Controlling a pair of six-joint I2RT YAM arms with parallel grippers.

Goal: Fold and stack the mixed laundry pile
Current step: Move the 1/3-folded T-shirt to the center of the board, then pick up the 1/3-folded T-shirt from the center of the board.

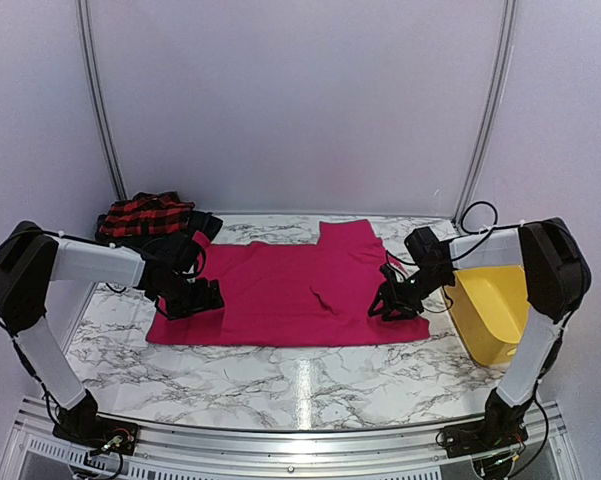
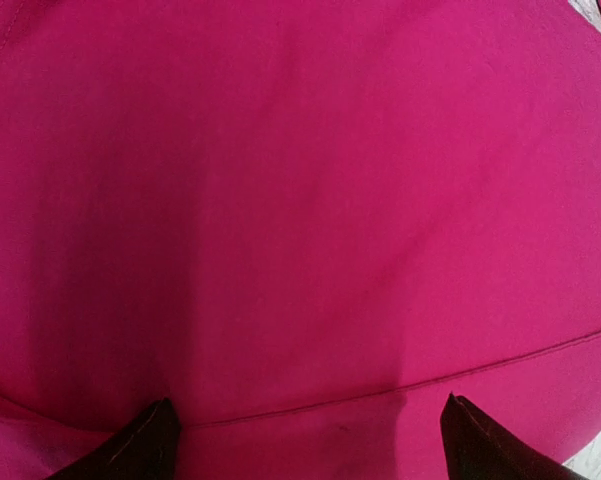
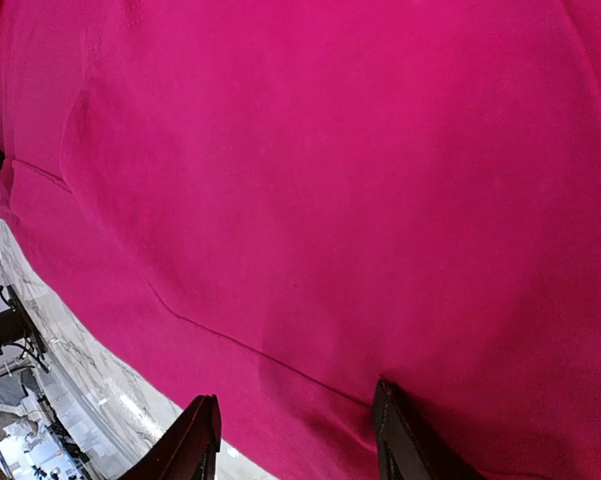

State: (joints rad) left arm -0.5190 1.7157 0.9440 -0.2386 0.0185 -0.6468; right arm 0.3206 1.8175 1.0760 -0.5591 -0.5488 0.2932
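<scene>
The magenta-pink garment (image 1: 280,290) of the laundry pile lies spread flat on the marble table. My left gripper (image 1: 195,298) hovers low over its left edge. In the left wrist view this gripper (image 2: 305,440) is wide open, with pink cloth (image 2: 300,200) and a hem seam lying flat between the fingertips (image 2: 140,445). My right gripper (image 1: 395,305) sits at the garment's right front corner. In the right wrist view it (image 3: 298,440) is open over the hem, with cloth (image 3: 330,180) flat beneath and one fingertip (image 3: 405,440) touching it. A red-and-black checked garment (image 1: 145,213) is bunched at the back left.
A dark garment (image 1: 206,222) lies beside the checked one at the back left. A yellow plastic tub (image 1: 490,310) stands at the right edge, close behind my right arm. Bare marble table (image 1: 300,385) stretches in front of the pink garment.
</scene>
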